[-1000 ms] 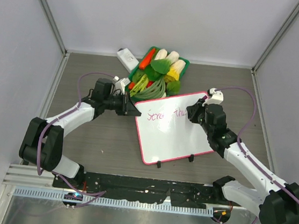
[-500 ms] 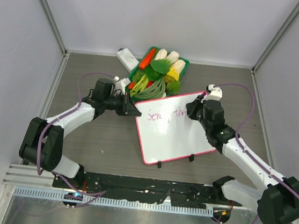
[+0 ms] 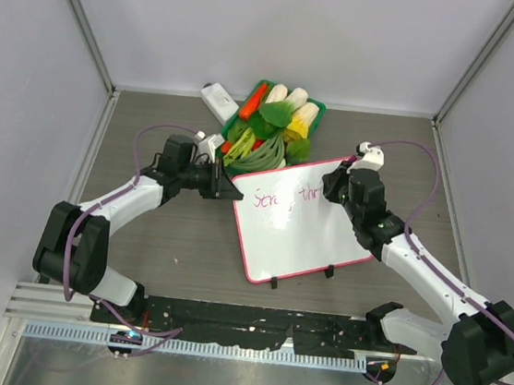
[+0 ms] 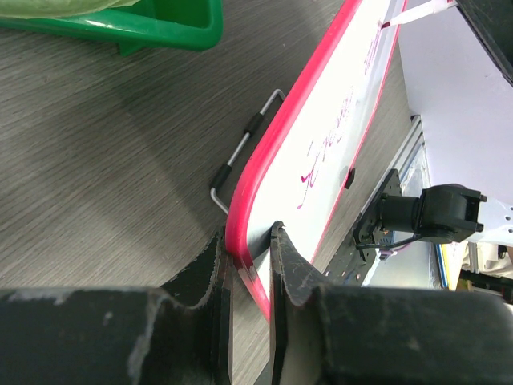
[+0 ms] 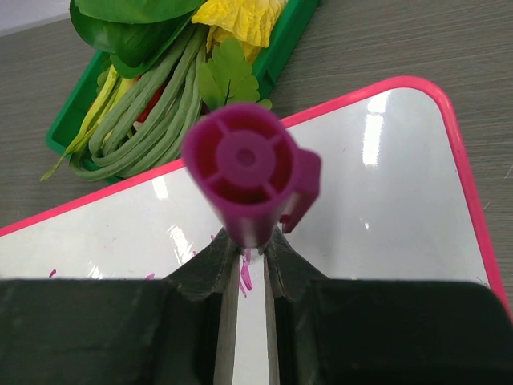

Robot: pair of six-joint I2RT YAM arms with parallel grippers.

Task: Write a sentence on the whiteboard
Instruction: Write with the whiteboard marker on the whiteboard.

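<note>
- Right claw (image 5: 247, 250): closed tight on a purple marker (image 5: 244, 164), tip at the whiteboard (image 3: 312, 241).
- Left claw (image 4: 250, 258): pinched on the whiteboard's left corner rim, steadying it.
- Whiteboard: askew on the table (image 3: 159, 237) between both arms, far edge just beside the basket (image 4: 160, 32).
- Progress: sentence (image 3: 284, 197) reads about "Strong thr"; judged under halfway, remainder unwritten.
- Pose: right arm bent, wrist over the whiteboard's upper right; left arm reaching inward.
</note>
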